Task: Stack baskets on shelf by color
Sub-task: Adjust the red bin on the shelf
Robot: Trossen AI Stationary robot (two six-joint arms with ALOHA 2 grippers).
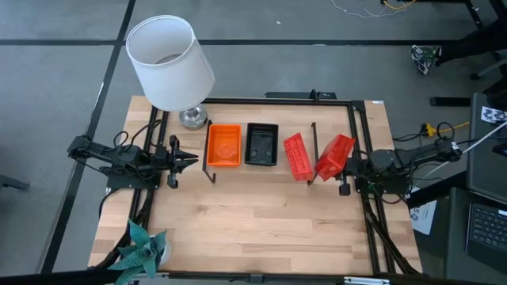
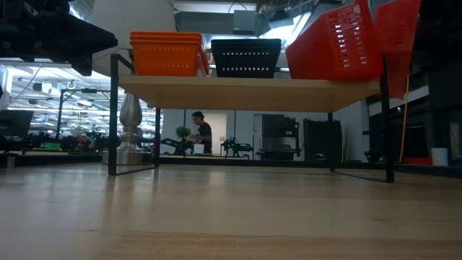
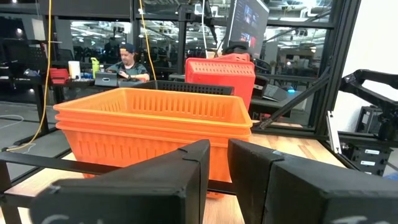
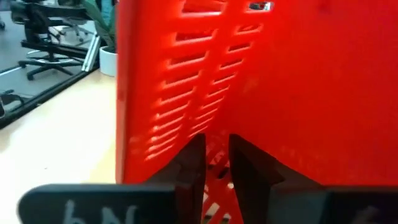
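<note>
The light-wood shelf [image 2: 245, 92] carries a stack of orange baskets [image 1: 223, 146] at its left and a stack of black baskets [image 1: 261, 144] in its middle. One red basket [image 1: 295, 156] stands tilted on its edge right of them; it also shows in the low view [image 2: 333, 45]. My right gripper [image 1: 345, 169] is shut on a second red basket [image 1: 335, 156] at the shelf's right end. My left gripper [image 1: 192, 161] is shut and empty, just left of the orange stack [image 3: 149, 124]. My right gripper pinches a slotted wall of the red basket [image 4: 216, 163] between its two fingers. The fingers come in level from the table's right side. The basket is steeply tilted above the shelf's right end [image 2: 398, 36]; whether it touches the shelf or the other red basket, I cannot tell.
A lamp with a white shade [image 1: 169, 62] stands at the far left, behind the shelf. A green plant [image 1: 142, 247] sits at the near left corner. Bare tabletop [image 1: 261, 218] lies in front of the shelf. A person [image 2: 203, 133] is in the room beyond.
</note>
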